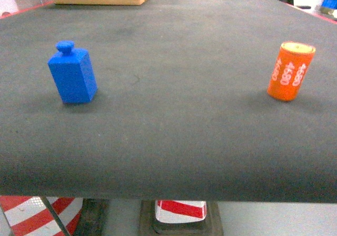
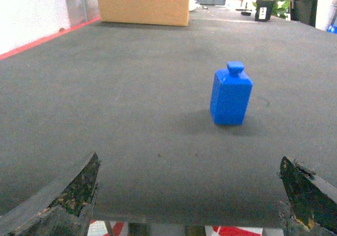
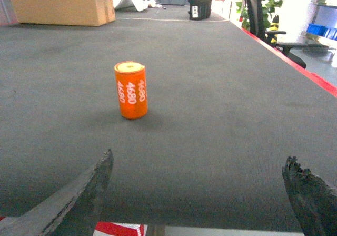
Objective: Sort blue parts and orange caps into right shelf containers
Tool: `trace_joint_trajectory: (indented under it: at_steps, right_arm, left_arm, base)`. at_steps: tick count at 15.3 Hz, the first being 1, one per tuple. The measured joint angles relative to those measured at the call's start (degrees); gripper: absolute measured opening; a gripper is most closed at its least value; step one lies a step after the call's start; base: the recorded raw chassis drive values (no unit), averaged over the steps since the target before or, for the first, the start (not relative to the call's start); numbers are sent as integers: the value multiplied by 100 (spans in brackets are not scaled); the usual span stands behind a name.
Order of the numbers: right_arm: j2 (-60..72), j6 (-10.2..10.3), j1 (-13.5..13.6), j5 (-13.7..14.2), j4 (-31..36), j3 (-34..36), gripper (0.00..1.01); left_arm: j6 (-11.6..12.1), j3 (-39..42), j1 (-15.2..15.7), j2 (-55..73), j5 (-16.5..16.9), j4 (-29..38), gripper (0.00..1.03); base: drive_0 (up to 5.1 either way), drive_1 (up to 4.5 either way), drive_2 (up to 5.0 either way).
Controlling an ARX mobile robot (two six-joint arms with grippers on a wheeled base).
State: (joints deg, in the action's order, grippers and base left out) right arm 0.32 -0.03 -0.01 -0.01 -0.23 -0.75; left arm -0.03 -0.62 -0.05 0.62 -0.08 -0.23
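Dark grey matting covers the counter, and two task pieces stand upright on it, well apart. The blue part, a blocky piece with a small knob on top, stands ahead of the left fingers and a little toward the right-hand one, out on the counter and touching neither. Those fingers are spread wide, their worn tips low at the two bottom corners of the left wrist view, near the counter's front edge. The orange battery cell, a short cylinder with white "4680" lettering and a pale top, stands ahead of the right fingers, nearer the left-hand one, clear of both. These fingers too are spread wide, with nothing between them. Far beyond both pairs, at the back of the counter, sits a brown cardboard box. Past the right fingers' outer side, an office chair stands off the counter. Red-and-white striped cones show beneath the counter's front edge.
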Motion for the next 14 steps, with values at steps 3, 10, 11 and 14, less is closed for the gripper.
trace_joint_trajectory:
  at_steps: [3, 10, 11, 14]
  right_arm:
    - [0, 4, 0, -2, -9, 0, 98]
    - [0, 4, 0, 0, -13, 0, 98]
    - [0, 4, 0, 0, 2, 0, 98]
    - [0, 4, 0, 0, -7, 0, 98]
  left_arm:
    - [7, 0, 0, 0, 7, -2, 98]
    - [4, -2, 0, 0, 7, -26, 98]
    - [4, -2, 0, 0, 2, 22, 98]
    - [4, -2, 0, 0, 4, -2, 98]
  base:
    - [0, 0, 0]
    - [0, 0, 0]
    - [0, 0, 0]
    - [0, 0, 0]
